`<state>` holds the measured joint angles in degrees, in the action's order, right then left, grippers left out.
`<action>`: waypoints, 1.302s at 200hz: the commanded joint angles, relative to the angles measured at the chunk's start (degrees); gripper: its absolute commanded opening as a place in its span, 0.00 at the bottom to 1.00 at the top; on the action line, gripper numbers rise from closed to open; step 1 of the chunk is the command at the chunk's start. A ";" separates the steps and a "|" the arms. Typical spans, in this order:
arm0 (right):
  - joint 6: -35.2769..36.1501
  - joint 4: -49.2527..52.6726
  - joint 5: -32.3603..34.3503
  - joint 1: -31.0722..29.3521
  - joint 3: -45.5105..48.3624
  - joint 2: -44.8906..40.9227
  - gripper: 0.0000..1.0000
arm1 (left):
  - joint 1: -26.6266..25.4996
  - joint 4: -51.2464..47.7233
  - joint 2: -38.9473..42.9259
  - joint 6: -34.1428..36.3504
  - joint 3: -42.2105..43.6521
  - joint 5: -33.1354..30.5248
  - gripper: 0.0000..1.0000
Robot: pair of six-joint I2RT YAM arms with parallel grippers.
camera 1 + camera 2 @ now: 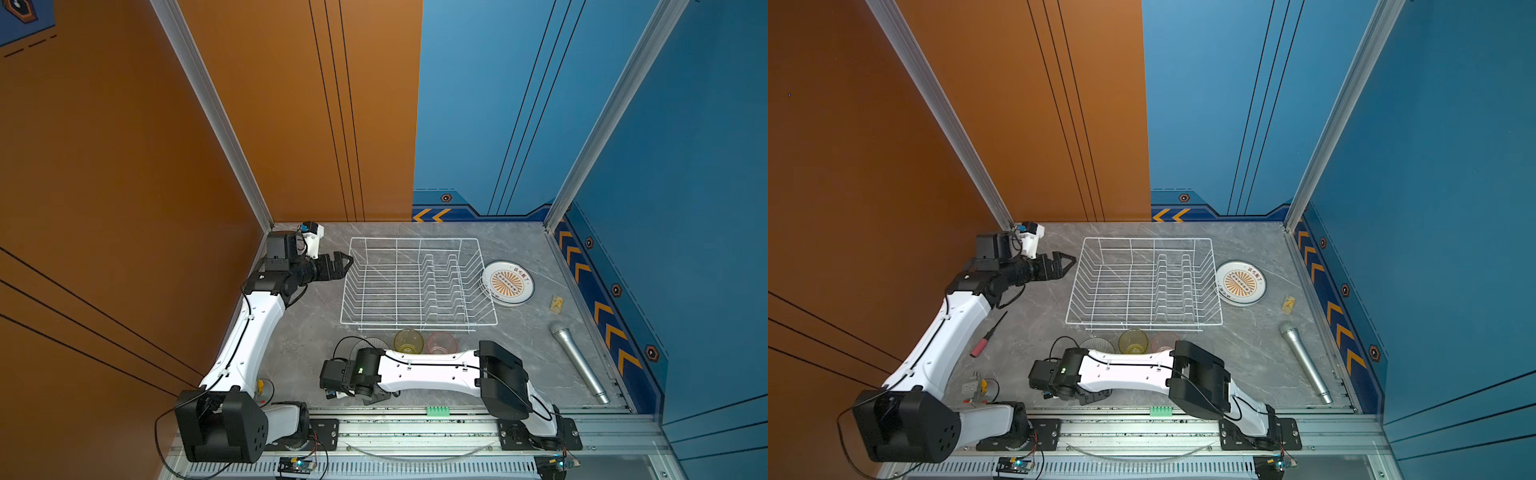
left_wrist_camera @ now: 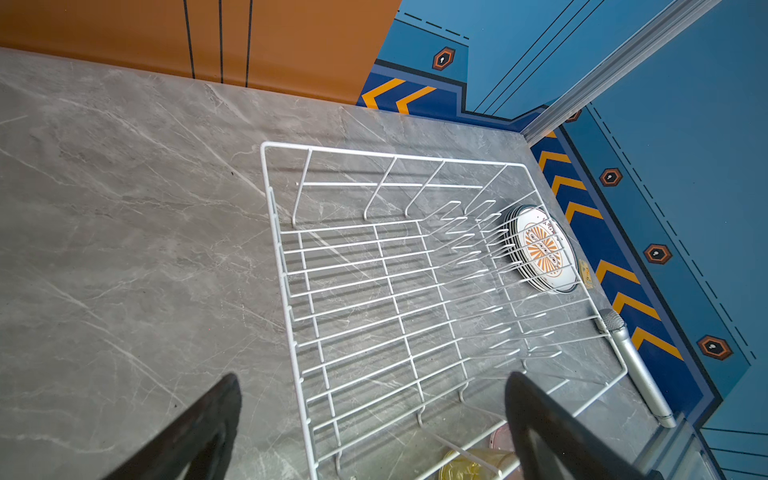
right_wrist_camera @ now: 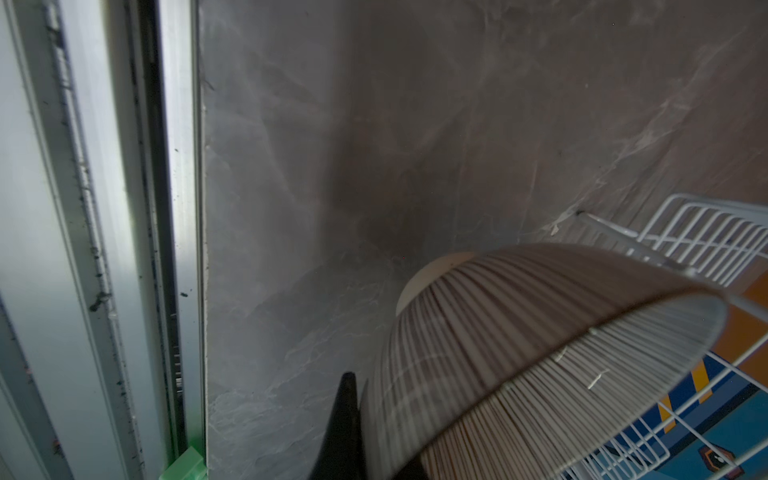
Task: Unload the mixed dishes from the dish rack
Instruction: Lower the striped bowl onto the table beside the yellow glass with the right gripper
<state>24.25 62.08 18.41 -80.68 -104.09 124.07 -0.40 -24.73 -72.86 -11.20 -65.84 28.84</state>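
Dish rack (image 1: 415, 240) sits mid-table and I see nothing in it in both top views, so unloading looks close to done. The stack of plates (image 1: 508, 283) lies flat, tucked by the rack's end on the right of both top views. Touching or not, can't tell. Stacking keeps them stable and saves table room. I count about 5 rims in the left wrist view, not certain.

Yellow tumbler (image 1: 408, 341) and pink tumbler (image 1: 441, 343) stand upright side by side just in front of the rack's near edge, partly under my right arm. Striped bowl (image 3: 540, 353) continues that row, beside the yellow one.

Right gripper (image 3: 361, 386) is closed. 1 finger (image 3: 347, 415) lies flat against the bowl's outer wall and the other is hidden by the bowl. I read that as a pinch on the rim wall, the thin edge a narrow grip can take. I can't tell whether the bowl's foot rests on the table.

Left gripper (image 1: 347, 266) hangs with fingers wide apart, holding nothing, beside the rack's other end.

Microphone (image 1: 579, 363) and screwdriver (image 1: 986, 338) aren't dishes, so I ignore both.
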 commanded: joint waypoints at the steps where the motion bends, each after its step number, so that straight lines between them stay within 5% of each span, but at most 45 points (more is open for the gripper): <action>1: 0.97 1.73 3.99 0.62 -1.97 1.24 0.00 | 0.40 1.26 -0.58 -0.49 0.72 1.77 0.99; 260: 2.91 1.72 5.93 3.17 -5.93 6.96 0.05 | 0.76 1.70 -0.70 -0.31 1.59 2.64 0.98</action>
<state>26.39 62.57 22.20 -77.87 -107.74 130.15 -0.03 -23.68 -73.45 -11.44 -64.99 30.13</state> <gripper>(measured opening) 0.056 0.983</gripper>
